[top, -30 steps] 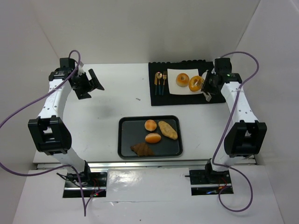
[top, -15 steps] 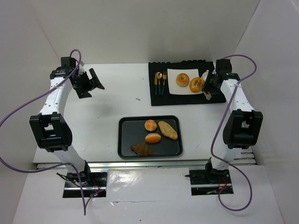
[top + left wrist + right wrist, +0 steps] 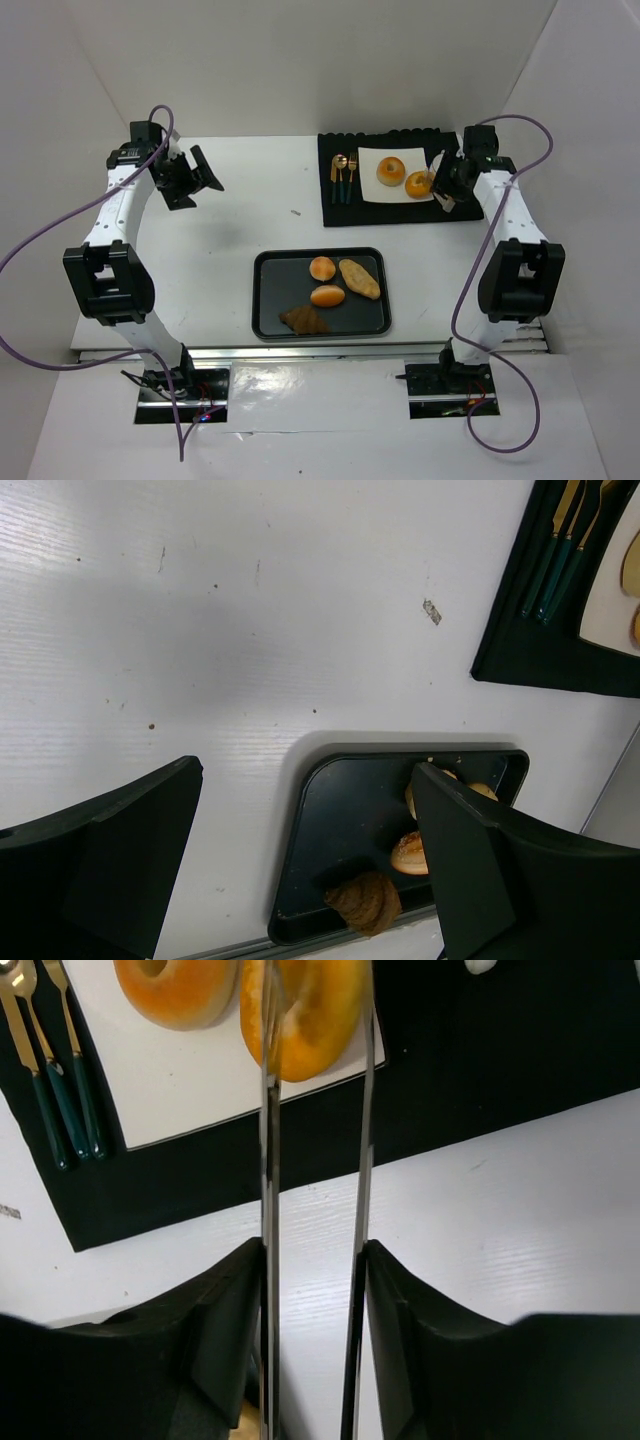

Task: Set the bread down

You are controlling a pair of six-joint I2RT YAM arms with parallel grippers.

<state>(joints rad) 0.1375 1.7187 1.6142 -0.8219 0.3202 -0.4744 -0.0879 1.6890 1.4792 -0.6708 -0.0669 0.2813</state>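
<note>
Bread ring lies at the edge of the white plate on the black mat, just beside the twin ring. Two thin metal blades of the right end effector flank it; whether they pinch it cannot be told. Judged step: release on the plate. The next move calls for spreading the blades and lifting clear without dragging the ring off the plate.

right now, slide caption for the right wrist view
Tongs in the right gripper straddle one bagel at the white plate edge
</note>
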